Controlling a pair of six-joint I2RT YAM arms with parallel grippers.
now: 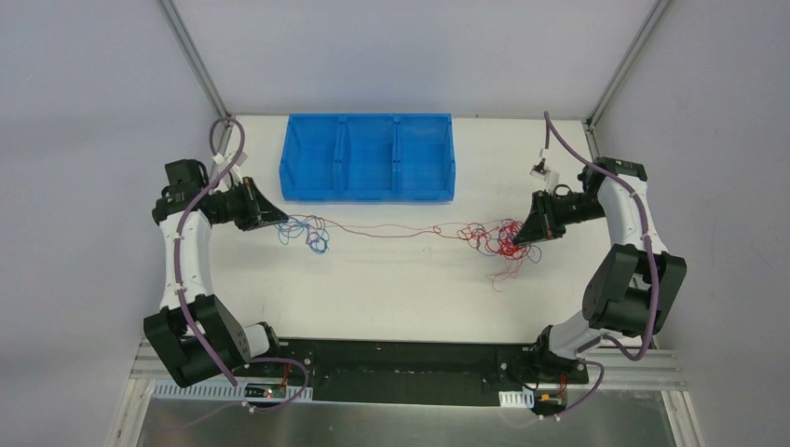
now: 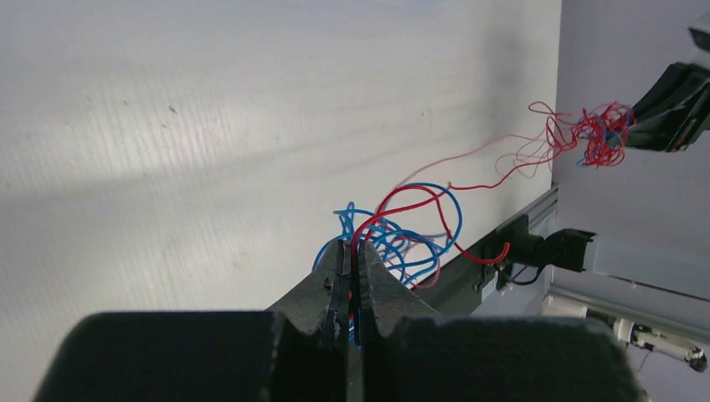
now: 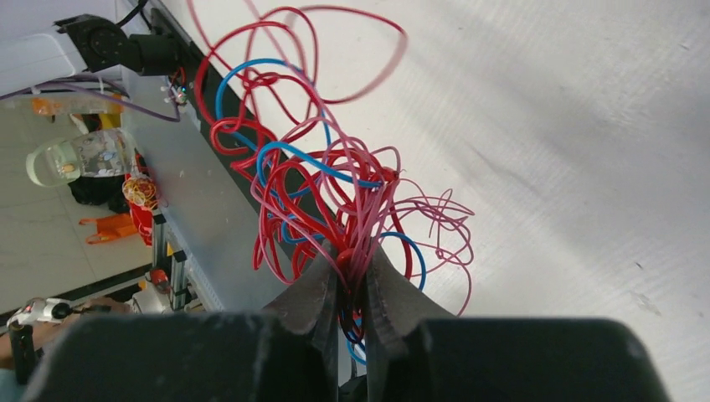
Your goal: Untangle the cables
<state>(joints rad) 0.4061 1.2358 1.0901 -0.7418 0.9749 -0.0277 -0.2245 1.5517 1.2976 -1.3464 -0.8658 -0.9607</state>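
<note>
One table (image 1: 391, 298) carries one blue bin (image 1: 340, 154) with three compartments. Two end effectors show: the left end effector (image 1: 279, 219) and the right end effector (image 1: 522, 237). The cables (image 1: 401, 230) gather in two clumps with red strands running between; the single wires are too tangled to count.

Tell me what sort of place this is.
Probably a robotics lab work cell: a white tabletop boxed in by pale panels on aluminium frame posts, two black-and-white robot arms bolted at its near edge, plus a blue plastic three-compartment bin and thin red and blue cables as practice props.
</note>
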